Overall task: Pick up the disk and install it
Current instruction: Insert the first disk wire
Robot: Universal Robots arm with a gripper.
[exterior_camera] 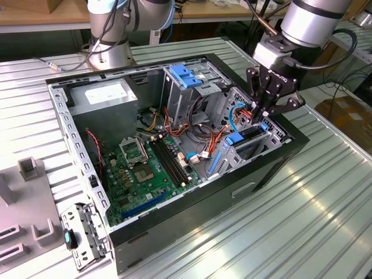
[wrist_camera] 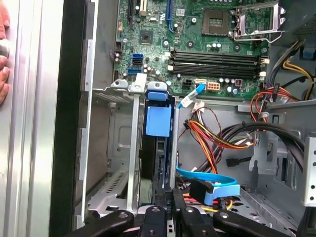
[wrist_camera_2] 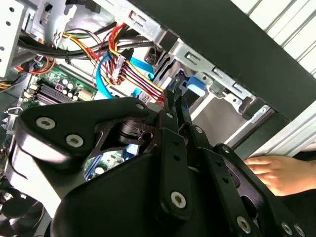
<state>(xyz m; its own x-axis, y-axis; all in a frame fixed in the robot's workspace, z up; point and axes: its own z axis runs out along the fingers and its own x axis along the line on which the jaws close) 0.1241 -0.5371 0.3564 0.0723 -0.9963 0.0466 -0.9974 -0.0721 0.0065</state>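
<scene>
The tool (exterior_camera: 260, 114) is down inside the open computer case (exterior_camera: 174, 224), at the drive bay (exterior_camera: 247, 145) on the side of the case toward the exterior view's right. Its black fingers (wrist_camera_2: 174, 106) are brought close together, with their tips at the edge of the disk (wrist_camera: 159, 148). The disk stands on edge in a slot of the drive bay, between the grey metal walls of the bay, and its blue plastic rail (wrist_camera: 158, 118) points toward the motherboard (wrist_camera: 207, 44). I think the tool grips the disk by its end, because in both wrist views the fingertips meet just at the disk. Beside the drive bay, a blue data cable (wrist_camera: 210, 180) and red, yellow and black power wires (wrist_camera: 217, 133) lie loose in the case. A person's hand (wrist_camera_2: 276, 173) rests outside the case wall, near the drive bay, on the ribbed metal desk (exterior_camera: 302, 232).
</scene>
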